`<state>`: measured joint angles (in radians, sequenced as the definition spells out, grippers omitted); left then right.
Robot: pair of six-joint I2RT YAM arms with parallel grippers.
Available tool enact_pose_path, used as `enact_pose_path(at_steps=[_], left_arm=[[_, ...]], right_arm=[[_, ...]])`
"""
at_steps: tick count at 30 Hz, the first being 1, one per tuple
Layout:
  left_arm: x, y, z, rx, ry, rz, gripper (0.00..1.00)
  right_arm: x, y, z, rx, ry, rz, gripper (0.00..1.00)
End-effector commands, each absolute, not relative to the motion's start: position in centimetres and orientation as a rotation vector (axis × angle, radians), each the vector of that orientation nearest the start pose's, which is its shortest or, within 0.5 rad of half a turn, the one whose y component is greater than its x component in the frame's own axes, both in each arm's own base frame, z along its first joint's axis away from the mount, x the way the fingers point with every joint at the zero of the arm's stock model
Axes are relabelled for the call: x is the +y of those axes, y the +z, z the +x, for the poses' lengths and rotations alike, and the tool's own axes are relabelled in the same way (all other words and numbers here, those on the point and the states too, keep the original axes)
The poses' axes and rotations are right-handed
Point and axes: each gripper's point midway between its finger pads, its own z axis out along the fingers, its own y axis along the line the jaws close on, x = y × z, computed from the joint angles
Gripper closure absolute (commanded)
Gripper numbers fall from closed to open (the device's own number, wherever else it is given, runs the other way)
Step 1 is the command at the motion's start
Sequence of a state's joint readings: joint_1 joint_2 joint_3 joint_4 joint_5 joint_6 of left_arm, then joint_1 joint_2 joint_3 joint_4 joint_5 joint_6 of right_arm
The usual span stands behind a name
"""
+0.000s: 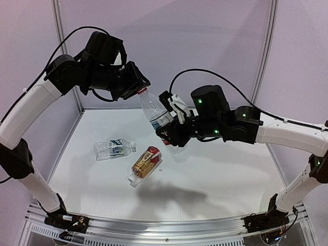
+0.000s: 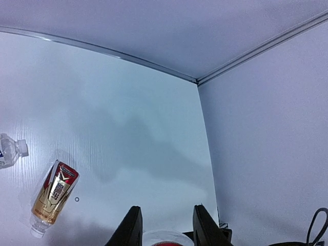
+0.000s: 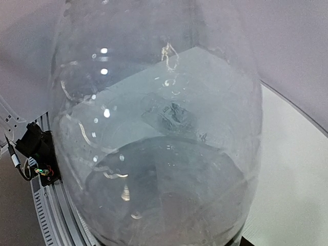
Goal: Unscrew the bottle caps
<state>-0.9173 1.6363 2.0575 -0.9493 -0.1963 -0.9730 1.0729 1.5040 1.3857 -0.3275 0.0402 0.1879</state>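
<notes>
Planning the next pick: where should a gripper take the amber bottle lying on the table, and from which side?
Probably the amber bottle across its labelled body, from above: it lies flat, neck pointing near-left, leaving the neck end free.

A white table (image 1: 215,169) is enclosed by pale lilac walls (image 1: 205,36) and thin metal posts (image 1: 57,15). A small dark ring (image 1: 160,170) is seen lying on it. An aluminium rail (image 1: 169,226) is fixed along its near edge.
</notes>
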Motion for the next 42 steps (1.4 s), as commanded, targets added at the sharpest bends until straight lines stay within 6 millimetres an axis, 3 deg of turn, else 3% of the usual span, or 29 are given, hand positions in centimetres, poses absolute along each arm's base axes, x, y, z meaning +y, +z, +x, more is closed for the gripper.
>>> enact_pose_path(at_steps=[1, 4, 6, 11, 16, 20, 26, 33, 42], left_arm=[[-34.2, 41.7, 27.0, 2.264, -0.985, -0.118, 0.52], [-34.2, 43.9, 26.6, 2.193, -1.04, -0.021, 0.08], [-33.8, 45.2, 26.3, 2.146, -1.047, 0.052, 0.01], [-32.7, 46.8, 24.2, 2.019, -1.067, 0.317, 0.01], [-31.6, 49.2, 20.6, 1.826, -1.211, 0.565, 0.01], [-31.4, 51.9, 18.6, 1.695, -1.326, 0.667, 0.03], [-33.1, 53.0, 18.1, 1.655, -1.403, 0.72, 0.1], [-35.1, 53.7, 18.1, 1.64, -1.421, 0.747, 0.19], [-36.4, 53.4, 17.9, 1.647, -1.426, 0.774, 0.45]], right_arm=[[39.5, 31.1, 25.0, 1.883, 0.65, -0.765, 0.55], [39.0, 31.1, 24.4, 1.873, 0.659, -0.784, 0.54], [38.6, 31.5, 23.8, 1.856, 0.688, -0.792, 0.54], [38.5, 33.3, 21.5, 1.792, 0.847, -0.817, 0.52], [39.6, 37.0, 16.2, 1.63, 1.227, -0.933, 0.5], [40.2, 39.0, 13.9, 1.526, 1.383, -0.994, 0.5], [40.9, 40.0, 12.7, 1.468, 1.465, -1.058, 0.5], [41.3, 39.8, 12.4, 1.476, 1.499, -1.074, 0.5], [41.3, 39.7, 12.4, 1.491, 1.511, -1.071, 0.5]])
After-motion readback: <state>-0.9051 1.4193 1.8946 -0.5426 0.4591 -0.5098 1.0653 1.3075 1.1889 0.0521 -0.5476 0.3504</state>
